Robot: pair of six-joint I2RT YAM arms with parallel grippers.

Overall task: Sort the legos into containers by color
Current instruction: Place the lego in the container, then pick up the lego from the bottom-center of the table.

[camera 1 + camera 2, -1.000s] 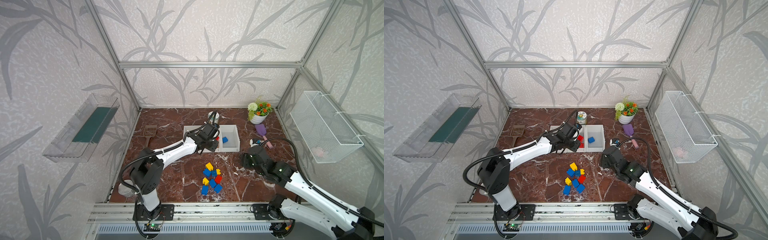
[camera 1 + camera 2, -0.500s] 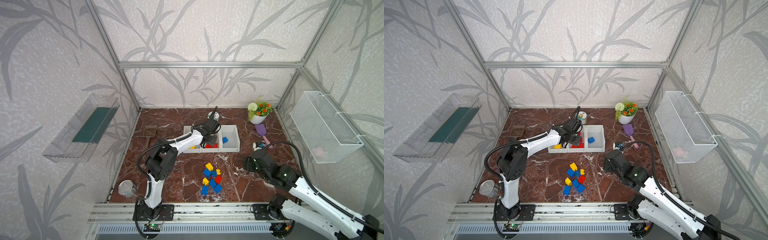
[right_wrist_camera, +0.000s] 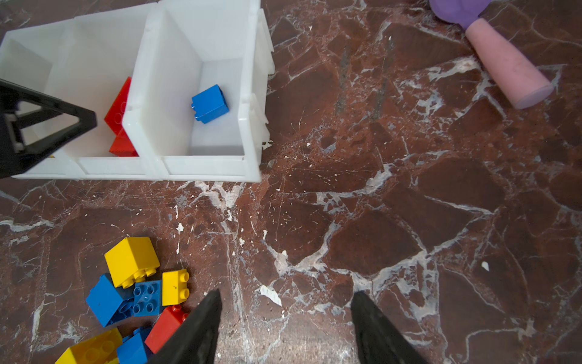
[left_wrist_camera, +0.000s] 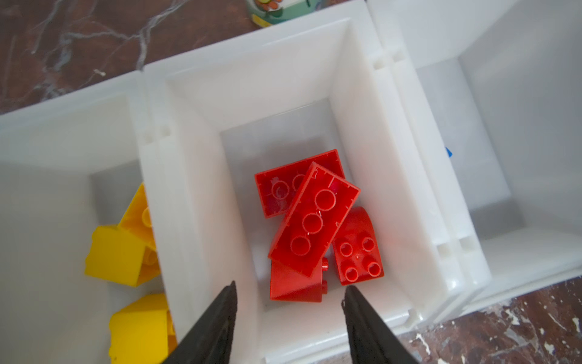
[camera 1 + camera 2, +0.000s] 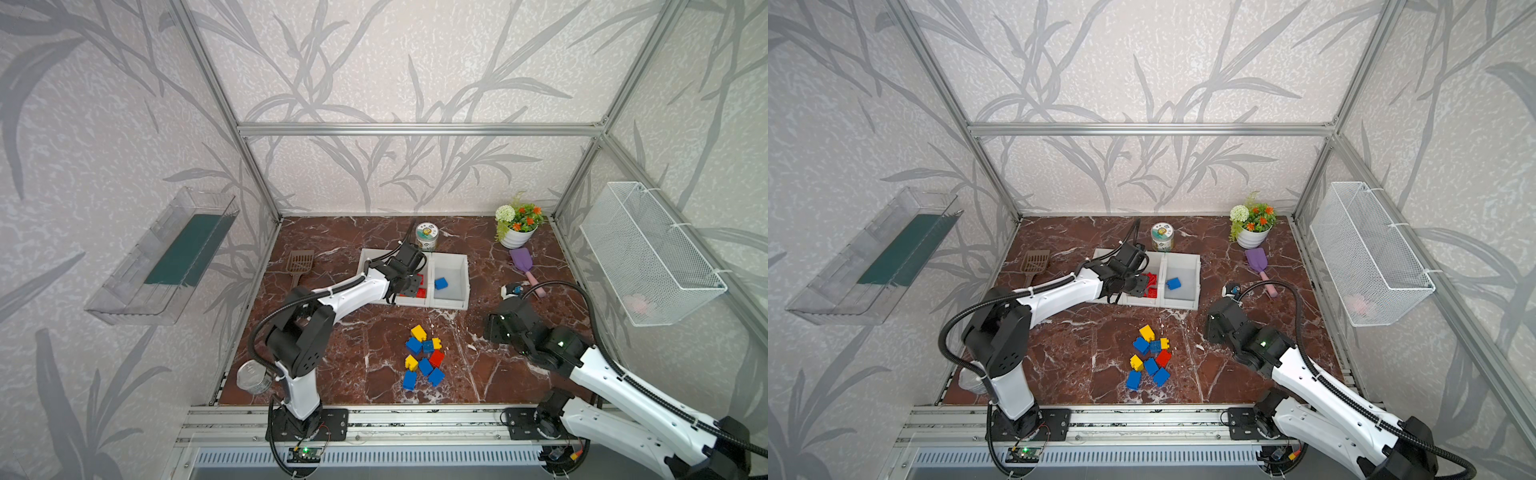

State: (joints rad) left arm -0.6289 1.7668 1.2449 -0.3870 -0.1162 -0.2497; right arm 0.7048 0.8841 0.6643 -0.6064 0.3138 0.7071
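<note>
Loose legos lie clustered on the surface, just left of the right fingers, which are spread and empty. The left fingers, also spread and empty, hang farther off, above red bricks in the containers.

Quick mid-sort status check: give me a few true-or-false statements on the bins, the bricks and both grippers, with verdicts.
1. The left gripper hangs over the middle bin, jaws apart, empty. True.
2. The end bin nearest the right gripper holds two blue bricks. False: one blue brick.
3. The middle bin holds mixed colours. False: only red bricks; yellow bricks lie in the neighbouring bin.
4. One red brick lies in the loose pile. True.
5. The right gripper grips a brick. False: open, holding nothing.
</note>
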